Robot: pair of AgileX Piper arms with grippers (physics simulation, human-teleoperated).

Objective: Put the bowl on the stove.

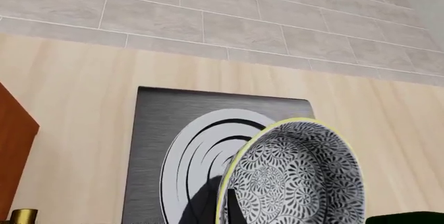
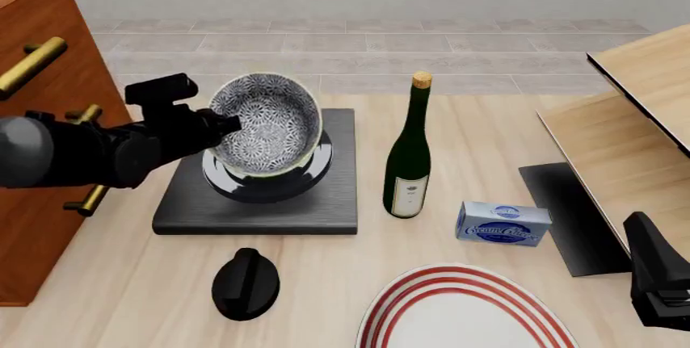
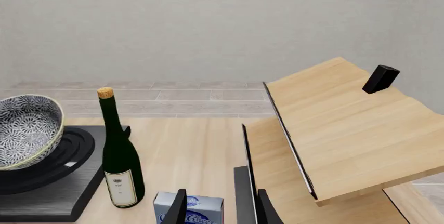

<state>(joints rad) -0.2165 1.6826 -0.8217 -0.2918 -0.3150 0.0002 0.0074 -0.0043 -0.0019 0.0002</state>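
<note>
Left tool (image 2: 221,124) pinches the rim of the bowl (image 2: 265,122), held tilted just ahead of it and directly over the burner rings of the stove (image 2: 334,194), apparently not yet seated; right tool (image 3: 218,208), fingers apart and empty, sits well away.

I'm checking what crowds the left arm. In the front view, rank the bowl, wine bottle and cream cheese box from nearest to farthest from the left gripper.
1. Bowl: at the left gripper, over the stove.
2. Wine bottle: right of the stove.
3. Cream cheese box: farther right, toward the camera.

Simulated kitchen: stove (image 2: 258,203), wine bottle (image 2: 409,154), plate (image 2: 464,312), tiled backsplash (image 1: 243,26).
</note>
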